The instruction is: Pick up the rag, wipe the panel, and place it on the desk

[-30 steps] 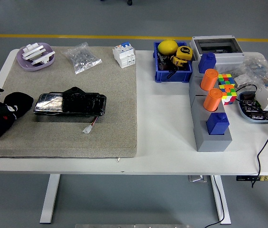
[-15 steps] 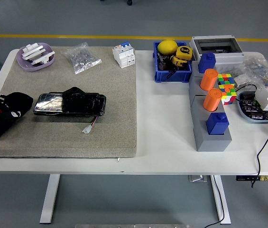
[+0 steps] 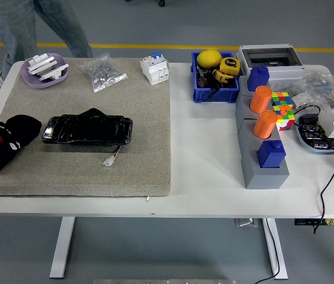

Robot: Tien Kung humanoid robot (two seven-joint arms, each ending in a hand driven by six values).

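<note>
The black rag (image 3: 25, 126) lies bunched on the grey mat (image 3: 143, 118) near its left edge. The panel (image 3: 87, 129) is a glossy black slab lying flat on the mat just right of the rag, with a small white plug and wires (image 3: 110, 160) in front of it. My left hand (image 3: 0, 148) comes in from the left edge, black with a white wrist, and lies against the rag's left side. Black on black hides whether it grips the rag. My right hand is out of view.
At the back of the mat are a purple dish of white parts (image 3: 45, 69), a bag of screws (image 3: 102, 72) and a white breaker (image 3: 155, 68). To the right stand a blue bin (image 3: 214, 89), a grey block with orange cylinders (image 3: 262, 121), a colour cube (image 3: 282, 109) and cables. A person's legs (image 3: 36, 23) stand beyond the table's far left corner.
My left hand has turned at the left edge, its white wrist now showing, still beside the rag. The rag and panel stay put. A person has walked into view at the top left.
</note>
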